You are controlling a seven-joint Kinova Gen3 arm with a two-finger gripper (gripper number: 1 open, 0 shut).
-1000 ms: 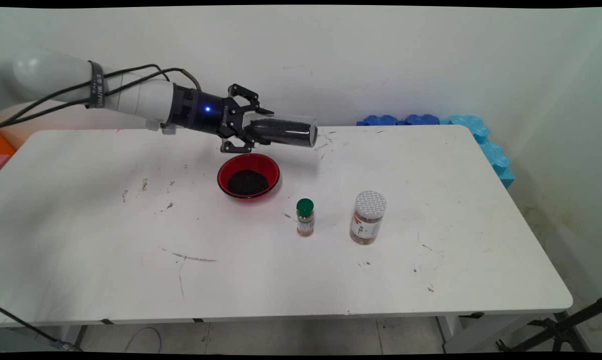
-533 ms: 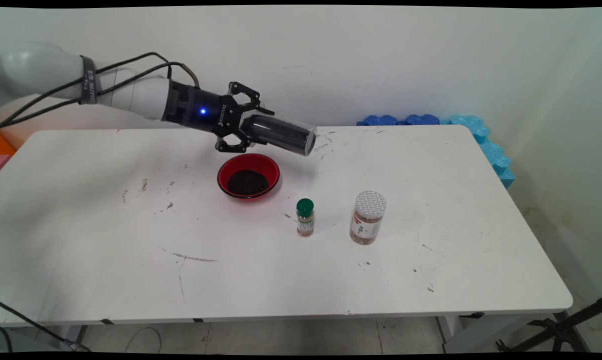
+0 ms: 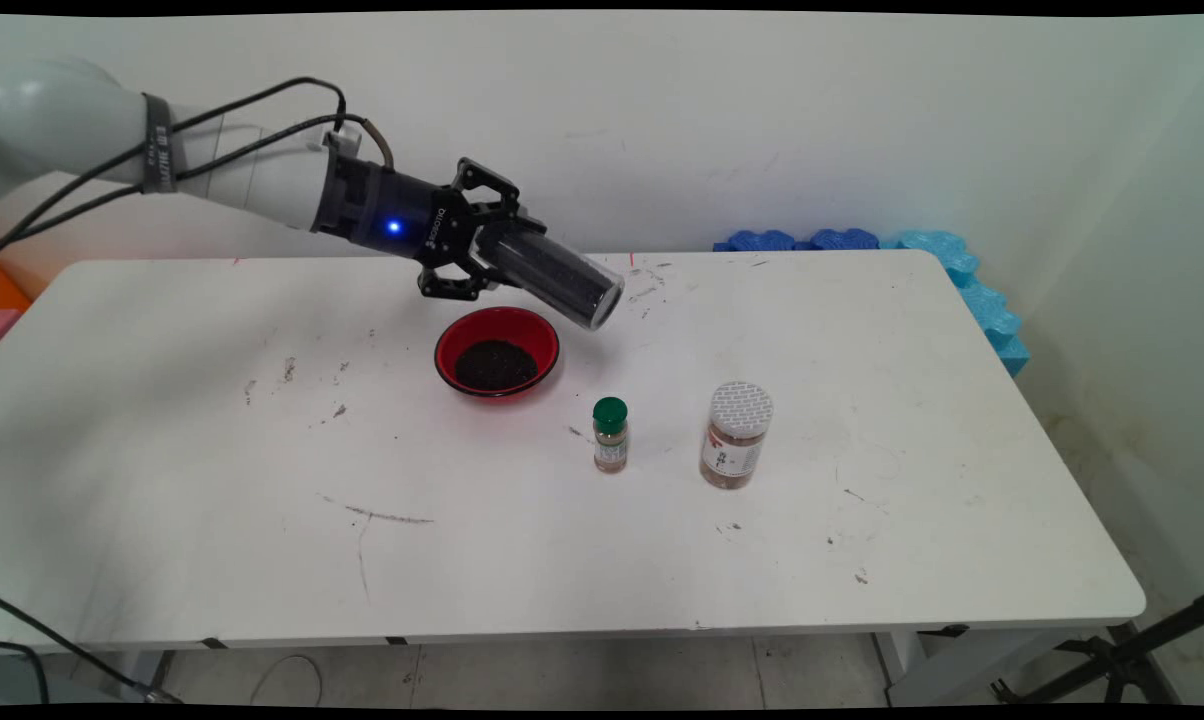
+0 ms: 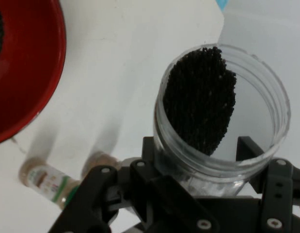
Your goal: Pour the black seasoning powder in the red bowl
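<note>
The white table (image 3: 212, 420) is hard, flat and scuffed. Above it at about 11 o'clock, the hand (image 3: 482, 262) is clamped near the mouth of a clear jar (image 3: 552, 275) tipped base-down, just past the bowl's rim. The jar looks smooth, rigid, light and likely slippery; its dark granules would shift. Below sits a glossy red bowl (image 3: 497, 350) of granules; two small spice bottles stand toward 3 o'clock.

Gripper (image 3: 482, 262) above table (image 3: 162, 450), at far side, clamping open jar (image 3: 552, 278) of granules; jar tilted, base toward right and downward. Bowl (image 3: 497, 350) on table just below jar, holding granules. Small bottle (image 3: 610, 435) right and nearer of bowl. Larger lidded jar (image 3: 737, 435) right of small bottle.
</note>
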